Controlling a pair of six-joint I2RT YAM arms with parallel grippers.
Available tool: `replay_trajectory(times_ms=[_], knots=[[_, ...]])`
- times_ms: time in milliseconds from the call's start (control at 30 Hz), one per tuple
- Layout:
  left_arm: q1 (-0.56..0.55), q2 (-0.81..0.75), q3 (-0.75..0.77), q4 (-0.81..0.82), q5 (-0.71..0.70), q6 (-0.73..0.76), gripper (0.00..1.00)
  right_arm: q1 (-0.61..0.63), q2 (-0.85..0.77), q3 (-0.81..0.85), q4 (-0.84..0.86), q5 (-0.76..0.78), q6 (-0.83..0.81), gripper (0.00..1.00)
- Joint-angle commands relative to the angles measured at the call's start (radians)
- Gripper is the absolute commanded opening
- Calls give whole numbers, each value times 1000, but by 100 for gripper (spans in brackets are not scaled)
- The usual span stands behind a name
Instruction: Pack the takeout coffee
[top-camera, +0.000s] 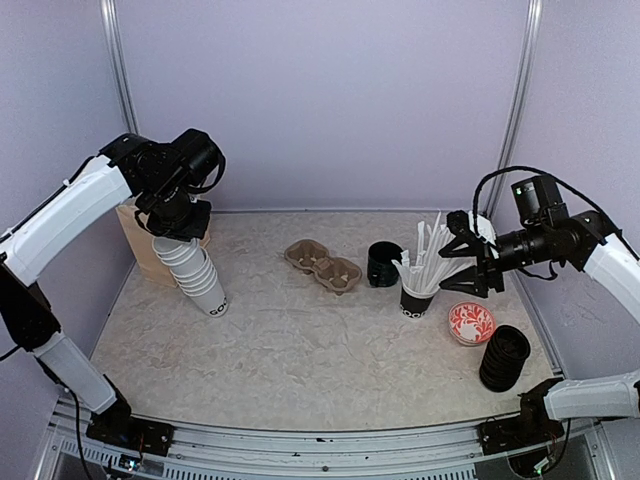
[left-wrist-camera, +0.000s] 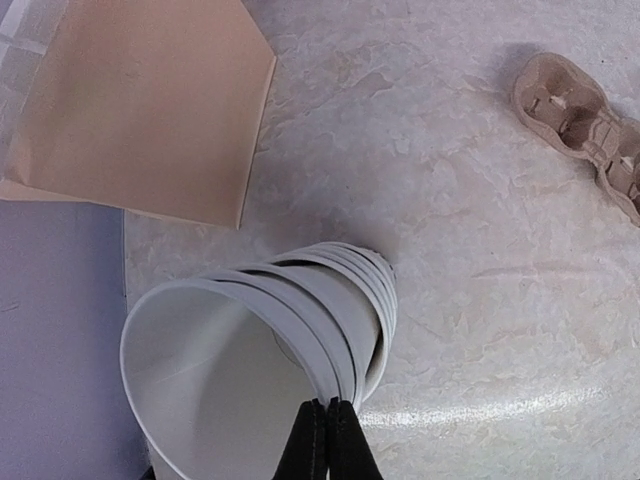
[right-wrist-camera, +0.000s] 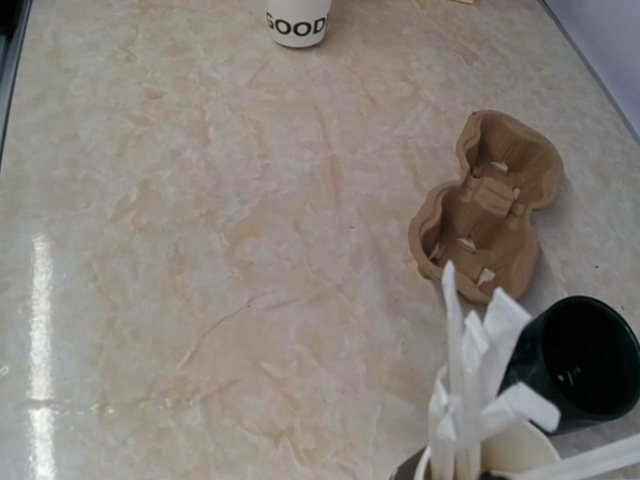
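Note:
A leaning stack of white paper cups (top-camera: 195, 275) with black lettering stands at the left of the table, its open mouths up. My left gripper (top-camera: 173, 232) sits at the top of the stack. In the left wrist view its fingers (left-wrist-camera: 328, 405) are shut on the rim of the top cup (left-wrist-camera: 215, 385). The bottom cup (right-wrist-camera: 297, 18) of the stack shows in the right wrist view. My right gripper (top-camera: 468, 258) hovers open and holds nothing, just right of the black cup of white sticks (top-camera: 418, 292). Its fingers are out of the right wrist view.
A brown paper bag (top-camera: 138, 240) stands behind the cup stack. The brown two-cup tray (top-camera: 322, 266) lies mid-table, with an empty black cup (top-camera: 383, 263) beside it. A red patterned dish (top-camera: 471, 322) and a stack of black lids (top-camera: 504, 357) sit at the right front.

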Motion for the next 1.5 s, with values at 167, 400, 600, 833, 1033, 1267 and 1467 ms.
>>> replay_trajectory(times_ms=[167, 400, 600, 833, 1033, 1267, 1467], knots=[[5, 2, 30, 70, 97, 42, 0, 17, 18, 46, -16, -73, 7, 67], [-23, 11, 81, 61, 55, 13, 0, 34, 55, 130, -5, -155, 41, 67], [-81, 108, 138, 3, -53, -25, 0, 39, 78, 145, -4, -185, 40, 68], [-68, 88, 172, 11, -63, -45, 0, 63, 98, 168, 56, -156, 105, 69], [-52, 70, 120, 79, 5, -16, 0, 114, 196, 222, 232, -147, 344, 69], [15, 30, 87, 135, 104, 39, 0, 228, 338, 338, 400, 19, 533, 70], [23, -16, 69, 196, 152, 32, 0, 280, 565, 502, 463, 79, 799, 75]])
